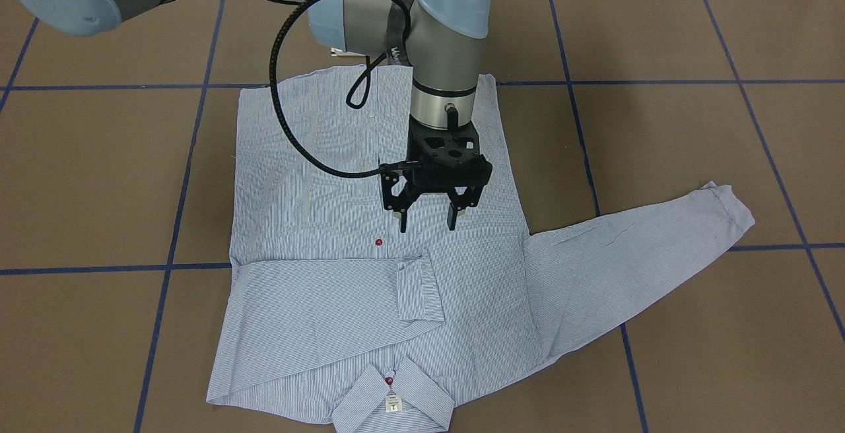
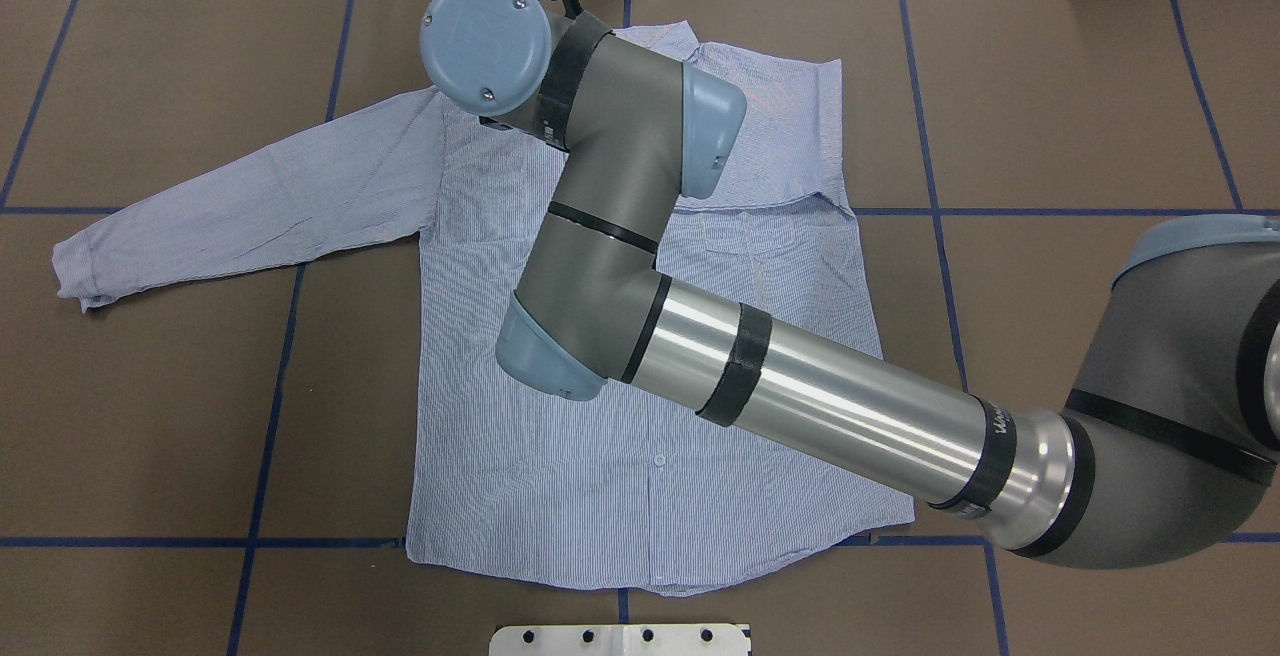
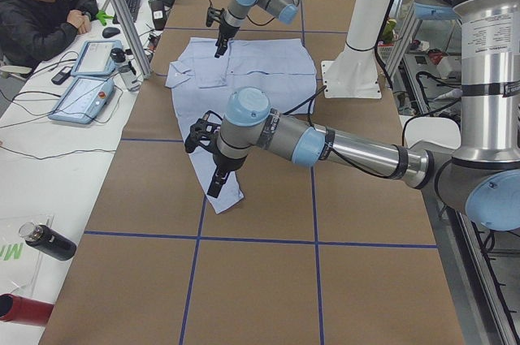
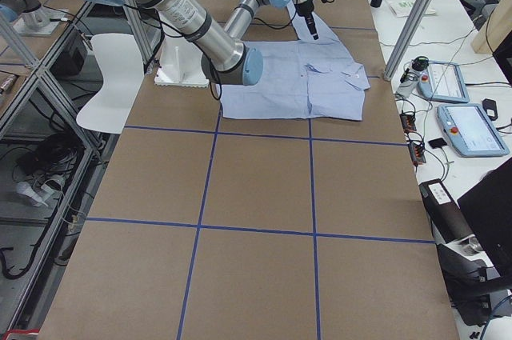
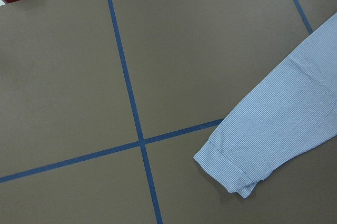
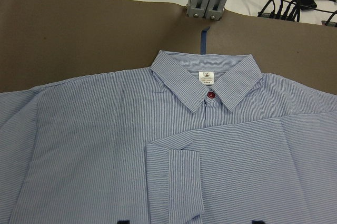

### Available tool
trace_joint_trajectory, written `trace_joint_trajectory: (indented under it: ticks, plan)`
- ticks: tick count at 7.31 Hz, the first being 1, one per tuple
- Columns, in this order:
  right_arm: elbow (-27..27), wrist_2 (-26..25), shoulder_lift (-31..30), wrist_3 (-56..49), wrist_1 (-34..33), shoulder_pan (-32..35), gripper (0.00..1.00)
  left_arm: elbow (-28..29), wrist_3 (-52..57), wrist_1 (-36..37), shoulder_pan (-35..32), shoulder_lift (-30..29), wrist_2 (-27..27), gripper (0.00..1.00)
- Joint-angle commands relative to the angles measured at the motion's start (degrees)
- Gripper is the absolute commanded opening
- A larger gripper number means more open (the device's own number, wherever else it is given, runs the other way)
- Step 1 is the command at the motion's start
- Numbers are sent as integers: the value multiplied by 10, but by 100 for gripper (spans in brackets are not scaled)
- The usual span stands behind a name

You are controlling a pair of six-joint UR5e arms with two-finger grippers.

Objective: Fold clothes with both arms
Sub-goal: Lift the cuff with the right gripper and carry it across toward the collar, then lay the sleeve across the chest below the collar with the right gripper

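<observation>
Containers first: the only ones you can see are a dark bottle (image 3: 49,241) and a red cylindrical one lying on the white surface (image 3: 32,166) beside the bench (image 1: 660,156), and their contents can't be made out.

Now the count. There's one shirt (image 1: 317,222), light blue with fine stripes. It lies flat and front-up in the middle of the bench, with its collar (image 1: 393,397) on the far side from the robot's base and its hem nearest the base.

It has two sleeves. The folded sleeve (image 1: 317,288) lies across the chest, and its cuff (image 1: 419,284) rests near the button line. The outstretched sleeve (image 1: 634,248) runs out over the brown bench toward the robot's left. Its turned-back cuff (image 5: 226,166) sits just beside a crossing of the blue tape lines (image 5: 139,142).

Two red buttons are showing: one at the collar (image 1: 389,380) and one lower on the placket (image 1: 378,242). There's one small white label (image 1: 393,403) inside the collar.

Two arms are out. The right arm (image 2: 820,396) reaches across the shirt body. Its right tool (image 1: 428,225) points down at a slant over the chest, just above the folded sleeve's cuff. The jaws are spread wide with nothing between them, and the fingertips are clear of the cloth.

The left arm (image 3: 341,142) is stretched toward the outstretched sleeve, and the left tool (image 3: 216,183) hangs above that sleeve's end. From the side views you can't tell how its jaws stand, and its own camera shows bench, sleeve and cuff, and parts of both containers.
</observation>
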Motion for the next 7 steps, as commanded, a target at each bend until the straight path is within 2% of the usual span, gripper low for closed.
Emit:
trace_joint_trajectory:
  ticks: [1,2,4,5,7]
  plan:
    - [-8,63,-26,-15,43,30,100,0,0,0,0,0,0,100]
    - [-8,103,-62,-15,124,50,100,-1,0,0,0,0,0,100]
    - [-31,107,-100,20,218,51,99,-2,0,0,0,0,0,100]
    - [-75,107,-102,64,286,48,98,-1,0,0,0,0,0,100]
    - [-124,100,-101,89,306,25,95,-2,0,1,-1,0,0,100]
